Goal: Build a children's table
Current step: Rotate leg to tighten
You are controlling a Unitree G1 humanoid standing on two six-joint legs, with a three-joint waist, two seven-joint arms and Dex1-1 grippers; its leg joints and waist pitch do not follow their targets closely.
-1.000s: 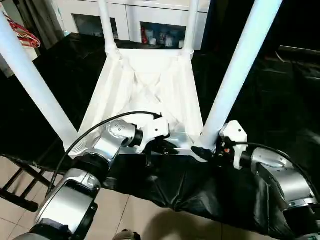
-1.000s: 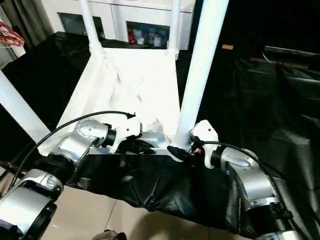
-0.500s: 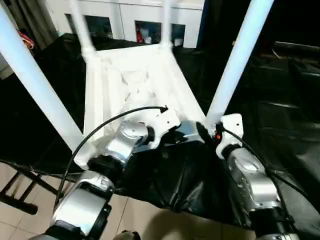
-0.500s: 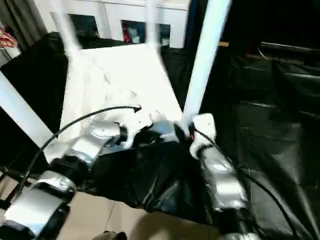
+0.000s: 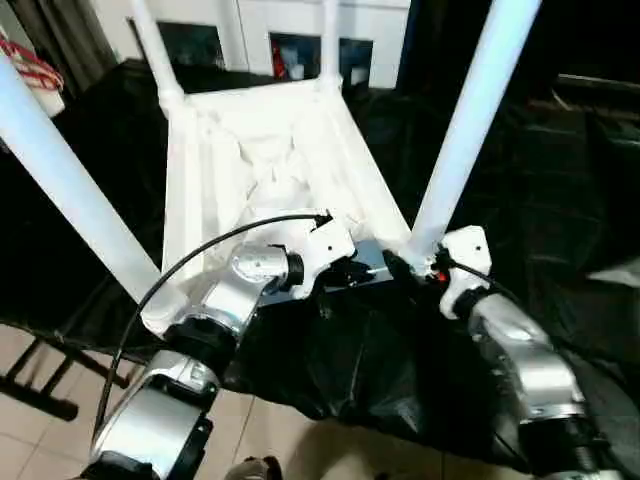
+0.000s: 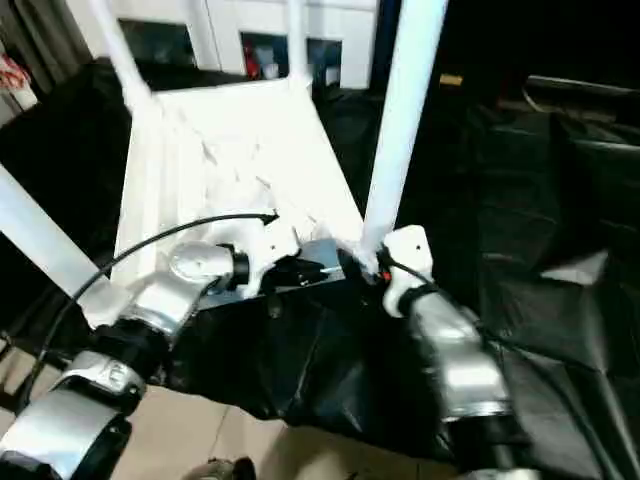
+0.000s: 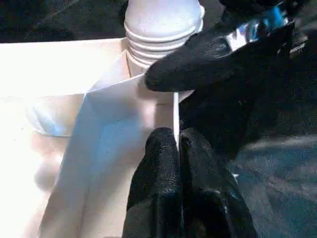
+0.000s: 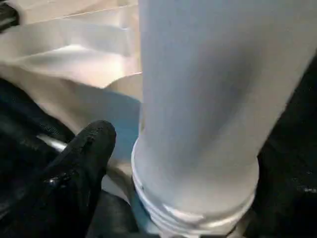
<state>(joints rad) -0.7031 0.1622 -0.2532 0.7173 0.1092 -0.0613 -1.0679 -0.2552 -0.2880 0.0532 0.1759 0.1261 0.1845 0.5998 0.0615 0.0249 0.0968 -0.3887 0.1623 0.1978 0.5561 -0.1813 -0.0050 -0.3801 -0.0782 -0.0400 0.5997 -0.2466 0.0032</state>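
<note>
Black sheeting (image 5: pixel 560 200) drapes the work surface, tiled floor (image 5: pixel 40 440) below its near edge, white cabinet (image 5: pixel 300 30) with glass doors at the back. The children's table (image 5: pixel 270 160) lies upside down on the sheeting, ribbed underside up, all four legs standing in the corner sockets. Against a second ago the tabletop sits skewed: its far end has swung toward my left and the near right corner has come in toward the middle, though my head has also shifted, so part of that is the view. My left gripper (image 7: pixel 178 148) stays clenched on the thin near rim of the tabletop, fingers pressed together with the white edge between them, just beside the near right socket. My right gripper (image 5: pixel 405 268) sat lower and further right before; now it is at the base of the near right leg (image 5: pixel 470 120), one black finger (image 8: pixel 81 158) beside the threaded collar, the other hidden, and the fingers are opening. No legible writing or brand anywhere; small items behind the cabinet glass are too small to read.
</note>
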